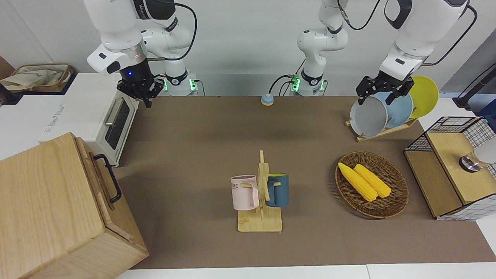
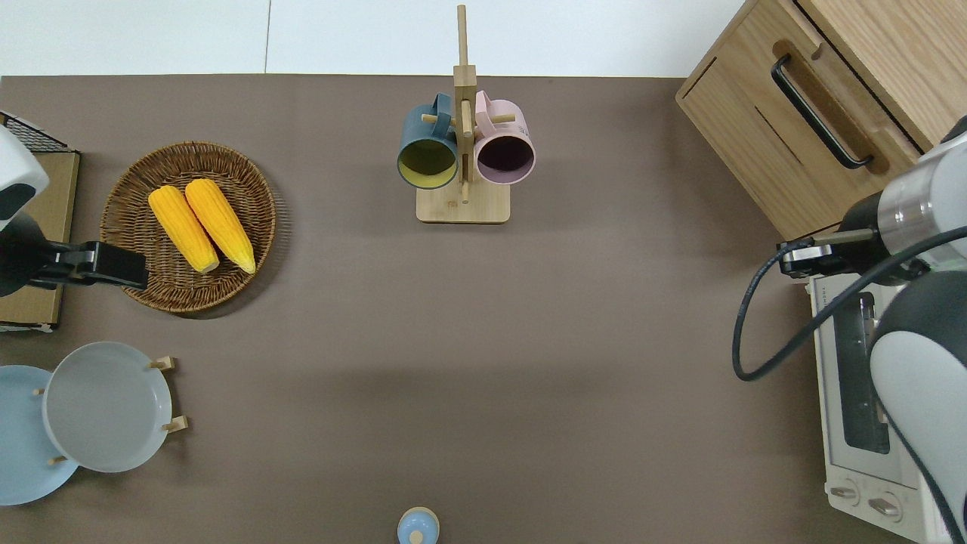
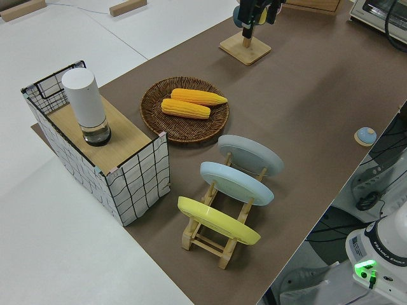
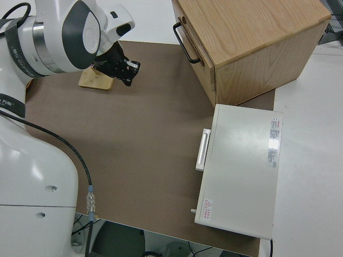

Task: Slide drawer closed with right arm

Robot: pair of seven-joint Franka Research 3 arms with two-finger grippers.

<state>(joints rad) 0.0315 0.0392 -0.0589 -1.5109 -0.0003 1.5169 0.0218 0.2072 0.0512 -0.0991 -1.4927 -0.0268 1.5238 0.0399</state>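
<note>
The pale-wood cabinet (image 1: 46, 205) stands at the right arm's end of the table. Its drawer (image 1: 94, 176) with the black loop handle (image 1: 109, 179) sits about flush with the cabinet's face; it also shows in the overhead view (image 2: 838, 94) and the right side view (image 4: 194, 40). My right gripper (image 1: 146, 99) hangs in the air, empty, fingers together. In the overhead view my right gripper (image 2: 792, 258) is over the mat by the toaster oven's corner, apart from the cabinet. The left arm is parked.
A white toaster oven (image 1: 112, 124) stands next to the cabinet, nearer to the robots. A mug rack (image 1: 259, 197) with two mugs is mid-table. A wicker basket (image 1: 395, 201) with corn, a plate rack (image 1: 387, 112) and a wire-mesh box (image 1: 453, 166) are at the left arm's end.
</note>
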